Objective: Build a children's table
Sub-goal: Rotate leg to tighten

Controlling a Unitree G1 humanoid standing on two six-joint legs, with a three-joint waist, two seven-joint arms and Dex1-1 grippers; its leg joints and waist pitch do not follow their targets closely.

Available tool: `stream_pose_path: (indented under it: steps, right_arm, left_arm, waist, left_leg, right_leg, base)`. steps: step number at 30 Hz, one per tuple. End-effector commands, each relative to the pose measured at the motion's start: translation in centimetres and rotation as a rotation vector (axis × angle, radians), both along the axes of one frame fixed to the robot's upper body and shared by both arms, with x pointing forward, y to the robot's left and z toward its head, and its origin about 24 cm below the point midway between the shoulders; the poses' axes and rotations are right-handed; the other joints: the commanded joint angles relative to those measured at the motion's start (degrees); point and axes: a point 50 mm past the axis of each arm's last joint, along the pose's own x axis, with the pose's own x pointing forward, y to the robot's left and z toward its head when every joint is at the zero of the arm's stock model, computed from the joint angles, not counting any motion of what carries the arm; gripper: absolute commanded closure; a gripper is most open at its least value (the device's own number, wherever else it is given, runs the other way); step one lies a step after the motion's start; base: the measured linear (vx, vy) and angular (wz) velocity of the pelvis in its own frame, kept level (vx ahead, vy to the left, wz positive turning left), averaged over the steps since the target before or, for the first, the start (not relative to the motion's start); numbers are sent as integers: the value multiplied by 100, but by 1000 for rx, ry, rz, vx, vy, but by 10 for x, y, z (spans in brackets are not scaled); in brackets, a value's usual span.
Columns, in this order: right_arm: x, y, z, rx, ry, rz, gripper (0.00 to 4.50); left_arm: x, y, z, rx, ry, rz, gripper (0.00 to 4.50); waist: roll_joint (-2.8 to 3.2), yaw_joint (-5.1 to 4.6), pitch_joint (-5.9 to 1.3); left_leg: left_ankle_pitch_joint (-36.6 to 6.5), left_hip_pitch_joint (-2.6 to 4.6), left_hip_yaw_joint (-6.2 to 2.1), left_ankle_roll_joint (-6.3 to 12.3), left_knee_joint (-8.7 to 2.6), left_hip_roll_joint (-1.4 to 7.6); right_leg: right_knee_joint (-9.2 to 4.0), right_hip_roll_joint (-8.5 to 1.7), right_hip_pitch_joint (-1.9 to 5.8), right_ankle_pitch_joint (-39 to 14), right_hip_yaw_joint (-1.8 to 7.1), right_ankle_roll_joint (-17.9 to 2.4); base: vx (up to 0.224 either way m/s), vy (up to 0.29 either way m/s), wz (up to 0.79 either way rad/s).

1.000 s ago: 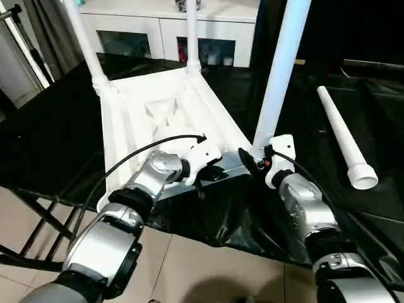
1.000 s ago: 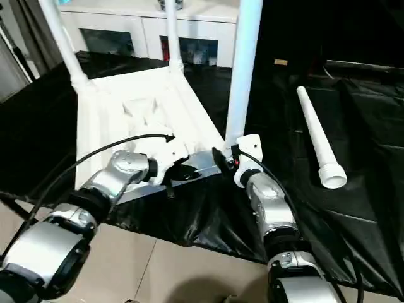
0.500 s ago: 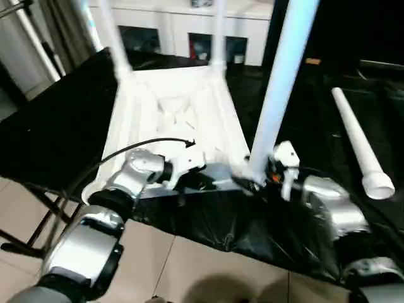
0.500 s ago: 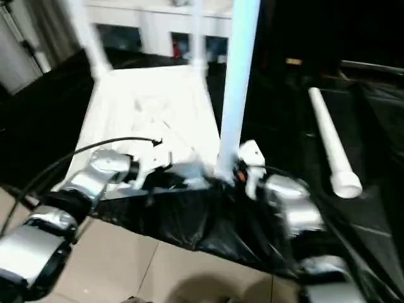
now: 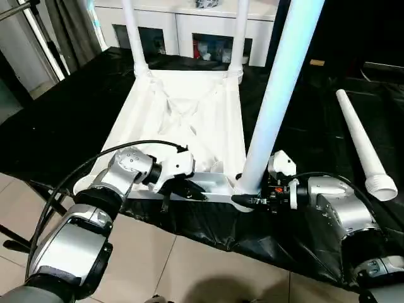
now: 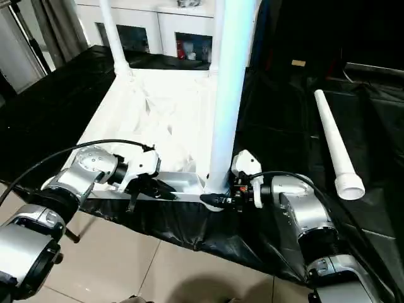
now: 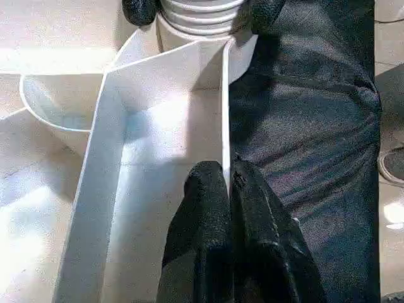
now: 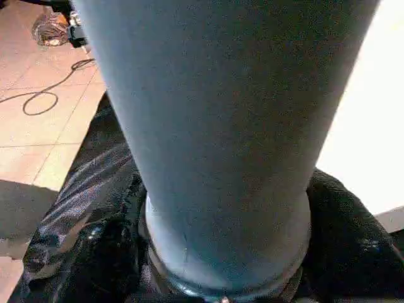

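The children's table lies upside down: its white tabletop (image 5: 189, 120) rests ribbed side up on a black cloth. Two legs (image 5: 132, 31) (image 5: 241, 31) stand in the far corner sockets, and a third leg (image 5: 278, 95) stands in the near right socket. A loose leg (image 5: 360, 142) lies on the cloth to the right. My left gripper (image 7: 227, 180) is shut, pinching the tabletop's thin near rim (image 7: 225, 126). My right gripper (image 5: 243, 198) hugs the base of the near right leg (image 8: 221, 126), with one black finger (image 8: 107, 259) on each side of it.
A white cabinet with glass doors (image 5: 202, 25) stands behind the work surface. The black cloth (image 5: 57, 126) hangs over the near edge above a tiled floor (image 5: 189, 265). Dark stand struts (image 5: 38, 202) show at the lower left.
The camera has shifted. My right wrist has swung round to the right of the near leg, and its fingers have drawn in around the leg's base. The left gripper keeps its pinch.
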Motion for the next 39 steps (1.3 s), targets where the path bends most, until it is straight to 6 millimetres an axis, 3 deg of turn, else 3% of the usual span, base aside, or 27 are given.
stream_pose_path:
  steps: [1, 6, 8, 10, 11, 12, 13, 15, 17, 19, 20, 22, 23, 28, 32, 35, 36, 39]
  right_arm:
    - [-4, 6, -2, 15, 32, 40, 170]
    - [-4, 13, -8, 59, 35, -61, 173]
    - [5, 24, -18, 82, -3, -284, 173]
    - [11, 29, -23, 67, -17, -400, 173]
    - [16, 36, -26, 64, -28, -500, 173]
    - [17, 37, -27, 64, -29, -509, 174]
    - [21, 42, -28, 59, -37, -578, 174]
    - [26, 50, -28, 72, -40, -655, 174]
    - [33, 58, -26, 67, -43, -750, 174]
    - [37, 65, -23, 82, -60, -777, 174]
    - [38, 67, -20, 82, -89, -783, 174]
    - [39, 68, -16, 89, -124, -784, 118]
    - [40, 65, -13, 108, -145, -769, 104]
    - [39, 49, -9, 87, -188, -685, 60]
    - [32, 30, -8, 44, -195, -516, 57]
    - [22, 18, -6, 32, -177, -367, 57]
    - [20, 15, -6, 33, -169, -327, 57]
    - [11, 9, -4, 19, -139, -207, 57]
  left_arm:
    - [3, 2, 4, 17, -12, 1, 450]
    - [8, -8, 3, -29, -22, 87, 450]
    - [17, -24, 2, -41, -61, 235, 450]
    - [20, -33, 2, -58, -75, 293, 450]
    - [22, -46, 2, -75, -89, 336, 450]
    - [22, -48, 2, -76, -90, 339, 450]
    - [23, -57, 3, -93, -89, 358, 450]
    - [22, -69, 3, -122, -80, 374, 450]
    - [19, -81, 1, -121, -94, 359, 450]
    - [16, -86, -1, -111, -106, 342, 450]
    - [15, -87, -3, -101, -111, 327, 450]
    - [14, -85, -4, -82, -124, 315, 450]
    - [14, -81, -5, -71, -134, 306, 450]
    - [14, -66, -5, -63, -155, 257, 450]
    - [12, -47, -6, -33, -146, 198, 450]
    - [9, -34, -5, -28, -118, 143, 450]
    - [8, -32, -5, -33, -107, 127, 450]
    - [5, -23, -4, -18, -92, 79, 450]
  waist:
    - [-54, -7, -446]
    - [-51, 1, -431]
    - [-43, -38, -388]
    - [-64, -74, -376]
    - [-33, -134, -364]
    - [-44, -167, -364]
    - [-18, -203, -366]
    - [-33, -257, -360]
    - [13, -312, -364]
    - [-11, -350, -369]
    - [-5, -356, -369]
    - [5, -364, -383]
    - [-20, -369, -387]
    - [-19, -370, -413]
    - [-25, -326, -426]
    - [-27, -232, -440]
    - [-60, -223, -447]
    - [-37, -156, -451]
  left_leg:
    - [-1006, 56, 8, 604, -362, 134]
    - [-1088, 71, 12, 565, -370, 137]
    - [-1410, 107, 5, 333, -404, 124]
    - [-1555, 130, -10, 179, -418, 91]
    - [-1619, 115, -22, 109, -425, 85]
    - [-1655, 101, -31, 88, -430, 80]
    - [-1719, 104, -34, 81, -423, 59]
    - [-1802, 111, -29, 132, -410, 40]
    - [-1876, 111, -43, 206, -404, 25]
    - [-1871, 85, -48, 242, -409, 31]
    - [-1886, 87, -47, 274, -412, 33]
    - [-1832, 72, -48, 300, -414, 40]
    - [-1824, 61, -47, 336, -414, 45]
    - [-1555, 26, -36, 474, -395, 56]
    - [-1358, 22, -19, 654, -366, 70]
    - [-1129, 18, -3, 789, -351, 106]
    - [-1100, 15, 1, 815, -344, 111]
    - [-1070, 34, 4, 828, -347, 125]
  right_leg:
    - [-269, -281, 357, -782, 231, -1566]
    - [-291, -283, 344, -933, 231, -1535]
    - [-371, -297, 307, -1555, 233, -1380]
    - [-438, -303, 301, -2128, 220, -1182]
    - [-452, -298, 290, -2292, 219, -1122]
    - [-457, -293, 302, -2343, 208, -1093]
    - [-484, -289, 300, -2474, 194, -1012]
    - [-528, -283, 278, -2583, 185, -978]
    - [-551, -271, 269, -2659, 165, -944]
    - [-548, -258, 278, -2549, 158, -946]
    - [-552, -261, 273, -2514, 160, -953]
    - [-528, -261, 286, -2328, 169, -1005]
    - [-514, -258, 295, -2208, 172, -1052]
    - [-438, -265, 332, -1642, 190, -1257]
    - [-393, -266, 355, -1332, 194, -1375]
    - [-322, -252, 374, -893, 194, -1514]
    - [-309, -254, 379, -808, 200, -1536]
    - [-286, -264, 363, -738, 210, -1589]
  base:
    - [0, 0, 0]
    - [0, 0, 0]
    - [0, 0, 0]
    - [0, 0, 0]
    - [0, 0, 0]
    - [0, 0, 0]
    - [0, 0, 0]
    - [0, 0, 0]
    - [0, 0, 0]
    - [0, 0, 0]
    - [0, 0, 0]
    - [0, 0, 0]
    - [0, 0, 0]
    - [0, 0, 0]
    - [0, 0, 0]
    - [0, 0, 0]
    - [0, 0, 0]
    - [0, 0, 0]
